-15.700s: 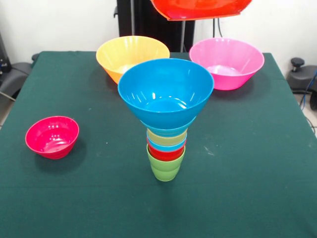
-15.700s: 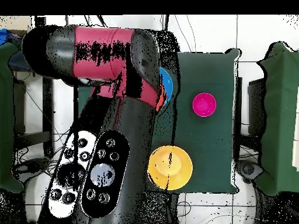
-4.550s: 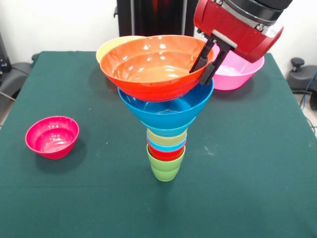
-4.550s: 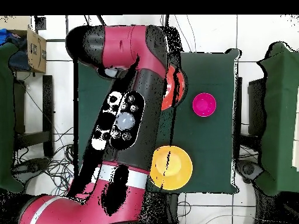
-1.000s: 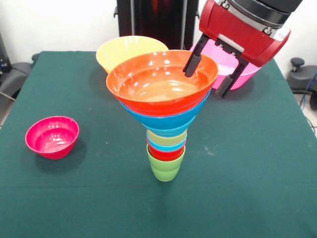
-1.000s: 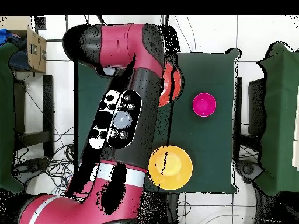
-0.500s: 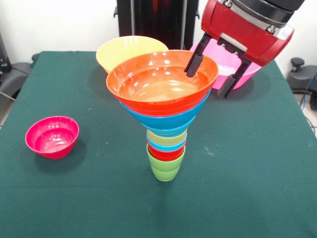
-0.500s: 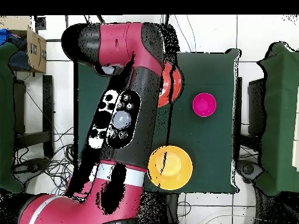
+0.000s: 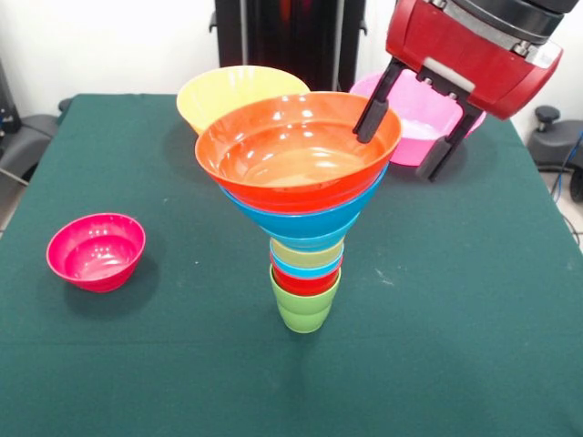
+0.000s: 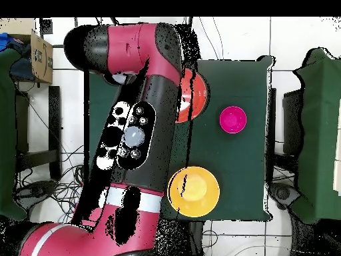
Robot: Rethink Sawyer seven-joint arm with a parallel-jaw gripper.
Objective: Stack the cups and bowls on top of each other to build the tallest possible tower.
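The tower [image 9: 305,228] stands mid-table: a lime cup [image 9: 304,305] at the base, more cups above, then the blue bowl [image 9: 310,221], with the red-orange bowl [image 9: 298,148] seated on top. The gripper [image 9: 409,137] hangs at that bowl's rim, jaws spread, holding nothing. Left to stack, it seems: the yellow bowl [image 9: 232,91], the pink bowl [image 9: 421,114] and the magenta bowl [image 9: 96,250], all loose on the table [image 9: 455,300]

Green-clothed table [image 9: 474,300], tower [image 9: 305,218] standing on lime green base at centre, small magenta bowl [image 9: 96,250], yellow-orange bowl [image 9: 232,96], pink bowl [image 9: 421,114]
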